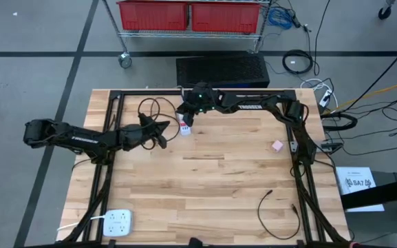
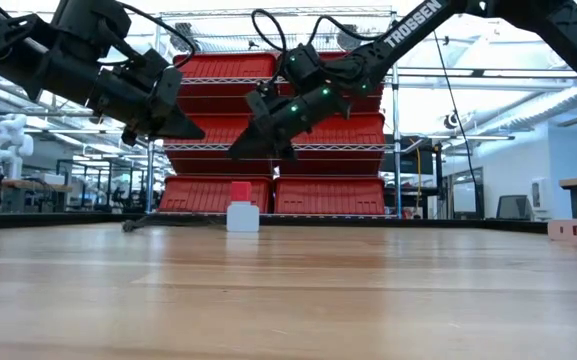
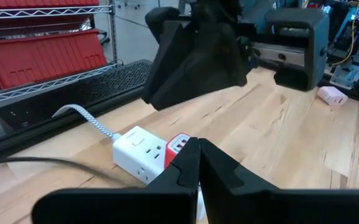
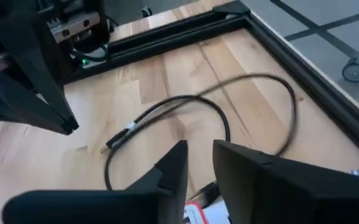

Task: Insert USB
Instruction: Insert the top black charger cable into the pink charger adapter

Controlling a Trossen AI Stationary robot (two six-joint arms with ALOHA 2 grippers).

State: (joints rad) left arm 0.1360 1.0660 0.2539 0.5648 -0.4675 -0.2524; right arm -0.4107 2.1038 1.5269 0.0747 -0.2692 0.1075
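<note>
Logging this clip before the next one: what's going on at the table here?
Both arms hover over the far side of the wooden table, near a small white power cube with a red face. The left gripper, fingers shut, sits beside the cube. The right gripper hangs above it, fingers slightly apart, holding nothing. A black USB cable lies loose on the wood, not plugged in.

The left arm is stretched toward 3 o'clock, its gripper (image 1: pixel 161 133) raised off the surface with fingers (image 3: pixel 188 168) pressed together. The right arm is reached toward 9 o'clock, its gripper (image 1: pixel 187 110) raised, fingers (image 4: pixel 174 163) slightly parted.
</note>
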